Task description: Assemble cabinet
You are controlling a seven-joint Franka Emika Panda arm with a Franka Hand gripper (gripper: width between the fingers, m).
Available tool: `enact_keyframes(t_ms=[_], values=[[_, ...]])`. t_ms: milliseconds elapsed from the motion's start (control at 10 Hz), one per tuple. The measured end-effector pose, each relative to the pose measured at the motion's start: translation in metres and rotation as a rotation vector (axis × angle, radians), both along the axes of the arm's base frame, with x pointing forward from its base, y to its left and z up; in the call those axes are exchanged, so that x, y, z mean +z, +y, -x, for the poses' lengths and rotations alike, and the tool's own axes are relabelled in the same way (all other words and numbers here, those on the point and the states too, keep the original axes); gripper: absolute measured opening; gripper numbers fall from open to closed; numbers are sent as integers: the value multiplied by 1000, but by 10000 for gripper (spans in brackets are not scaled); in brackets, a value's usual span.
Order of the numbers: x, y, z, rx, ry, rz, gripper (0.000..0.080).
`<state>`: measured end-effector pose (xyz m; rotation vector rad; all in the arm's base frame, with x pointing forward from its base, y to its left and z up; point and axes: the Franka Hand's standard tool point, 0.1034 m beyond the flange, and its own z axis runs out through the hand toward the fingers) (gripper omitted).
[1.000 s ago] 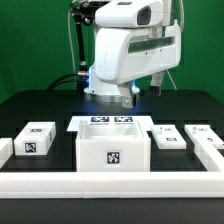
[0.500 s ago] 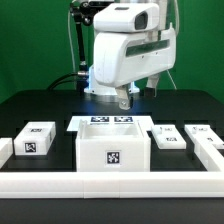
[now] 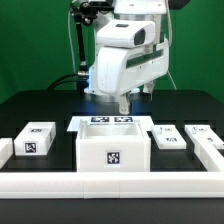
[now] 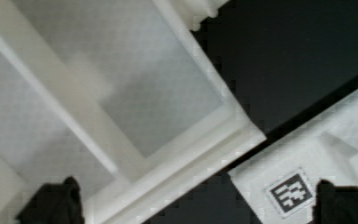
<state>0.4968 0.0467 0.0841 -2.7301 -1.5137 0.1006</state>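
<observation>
Cabinet body (image 3: 113, 155) open-topped, on table (image 3: 40, 112) at 6 o'clock, just beside marker board (image 3: 112, 123). Drawer block (image 3: 36, 140) at body's 9 o'clock, apart. Fingers (image 4: 51, 203) spread, empty, hanging at body's 12 o'clock.

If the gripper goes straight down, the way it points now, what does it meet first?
Probably the marker board just behind the cabinet; the gripper hangs above that spot. Depth is unclear, so it might be the cabinet's rear rim instead.
</observation>
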Motion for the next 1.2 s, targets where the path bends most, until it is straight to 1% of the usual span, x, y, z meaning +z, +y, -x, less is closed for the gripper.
enact_keyframes(t_ms=[200,400,500,700,800,1100,1200], values=[[-1,-2,1,155,1,-6,650],[-6,-8,9,365,-3,-14,650],[-8,-11,13,410,6,-19,650],[-11,-21,2,692,-74,-26,650],[-12,-23,6,710,-60,-26,650],[-15,-23,8,704,-55,-28,650],[-21,-21,14,657,-41,-31,650]])
